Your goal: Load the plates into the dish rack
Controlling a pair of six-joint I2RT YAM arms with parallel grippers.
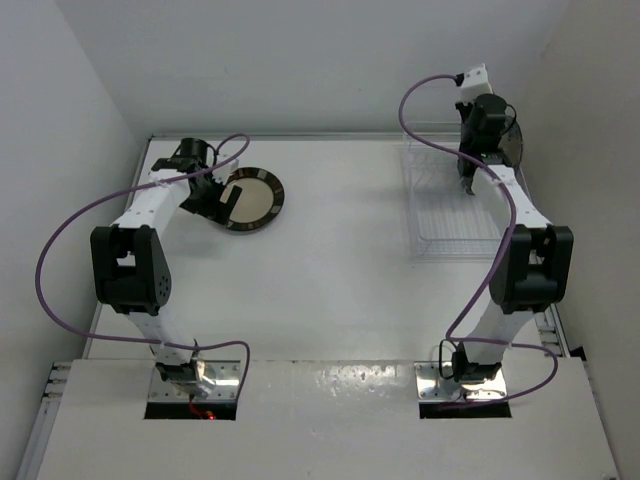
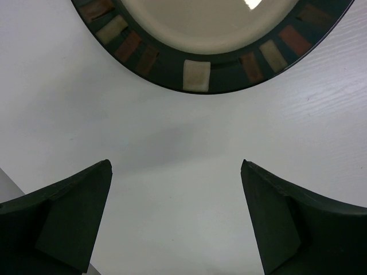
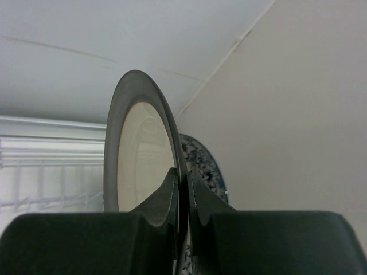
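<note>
The dark brown striped-rim plate (image 1: 252, 200) with a cream centre lies flat on the table at the far left. Its rim fills the top of the left wrist view (image 2: 196, 76). My left gripper (image 1: 218, 196) (image 2: 175, 167) is open and empty just short of that rim, low over the table. My right gripper (image 1: 495, 140) (image 3: 183, 175) is shut on the edge of a silvery-rimmed plate (image 3: 140, 154) and holds it upright over the far right end of the dish rack (image 1: 445, 215). The blue floral plate (image 3: 205, 163) stands just behind it.
The rack's thin tines (image 3: 46, 177) show left of the held plate. A side wall (image 3: 287, 114) is close on the right of the rack. White table (image 1: 340, 270) lies between plate and rack. Purple cables loop off both arms.
</note>
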